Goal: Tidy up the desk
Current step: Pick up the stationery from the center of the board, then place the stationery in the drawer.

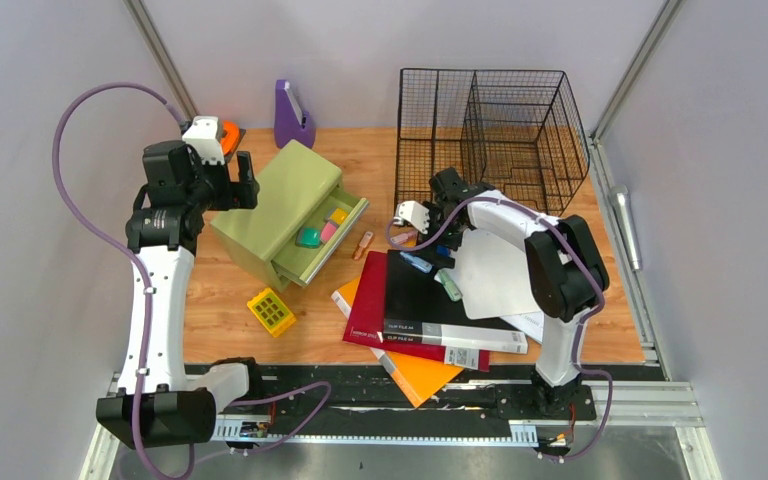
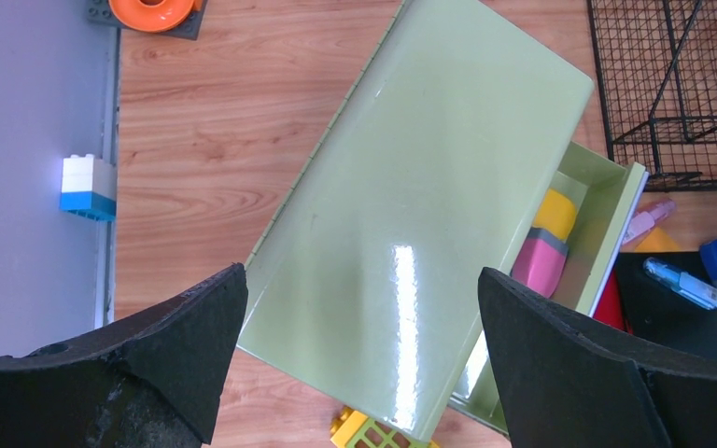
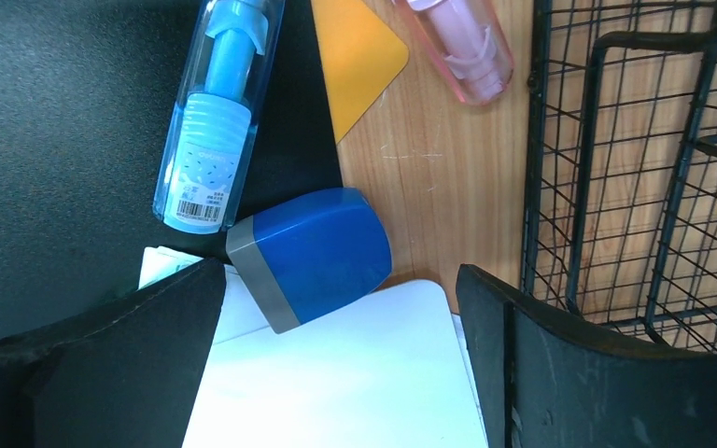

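The desk [image 1: 222,300] is cluttered over its right half. The coming move is judged to turn on a blue block [image 3: 310,254] with a grey band, lying near the middle of the desk, just short of the wire basket [image 3: 635,187]. The right gripper [image 3: 341,289] is hung over this block and is released, its 2 fingers [image 3: 103,364] spread wide with nothing held between them. The block is seen just ahead of the fingertips, slightly toward the left finger, and is not yet enclosed. Its long axis is laid obliquely to the line joining the fingers, with the grey end toward the left finger and the blue end toward the basket. A small wrist turn is probably needed so that its short sides are met. The block is propped across the edge of a black folder [image 3: 56,140] and a white sheet [image 3: 355,373], and a blue marker is lying just beside its grey end. The left gripper [image 2: 362,280] is likewise released and empty. It is held above the green drawer unit [image 2: 429,215] on the desk's left half, well apart from the block, so the right arm is clearly the nearer.
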Robot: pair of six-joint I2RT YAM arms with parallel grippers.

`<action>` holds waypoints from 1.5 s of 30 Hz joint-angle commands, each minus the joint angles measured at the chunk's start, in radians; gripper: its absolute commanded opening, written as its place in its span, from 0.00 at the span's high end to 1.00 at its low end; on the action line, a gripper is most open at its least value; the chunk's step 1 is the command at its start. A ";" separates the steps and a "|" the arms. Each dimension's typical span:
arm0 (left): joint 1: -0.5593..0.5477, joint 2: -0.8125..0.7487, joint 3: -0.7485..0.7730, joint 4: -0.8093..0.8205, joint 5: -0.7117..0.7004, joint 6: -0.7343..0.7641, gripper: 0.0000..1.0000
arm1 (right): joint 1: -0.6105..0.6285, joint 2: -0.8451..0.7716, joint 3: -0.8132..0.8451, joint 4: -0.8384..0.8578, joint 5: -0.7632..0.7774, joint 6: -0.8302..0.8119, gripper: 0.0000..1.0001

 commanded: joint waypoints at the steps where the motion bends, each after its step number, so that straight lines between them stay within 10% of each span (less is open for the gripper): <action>1: 0.005 -0.015 -0.006 0.044 0.006 0.010 0.00 | -0.014 0.022 0.005 0.013 -0.014 -0.048 0.05; 19: 0.005 -0.008 -0.003 0.047 -0.001 0.012 0.00 | -0.031 -0.030 0.202 -0.224 -0.164 0.009 0.65; 27: 0.005 -0.002 -0.001 0.049 0.006 0.008 0.00 | 0.072 -0.025 0.519 -0.237 -0.385 0.195 0.67; 35: 0.005 -0.012 -0.003 0.045 0.008 0.007 0.00 | 0.227 0.200 0.873 -0.176 -0.266 0.299 0.62; 45: 0.005 -0.017 -0.003 0.047 0.012 0.007 0.00 | 0.282 0.330 0.929 -0.053 -0.147 0.364 0.29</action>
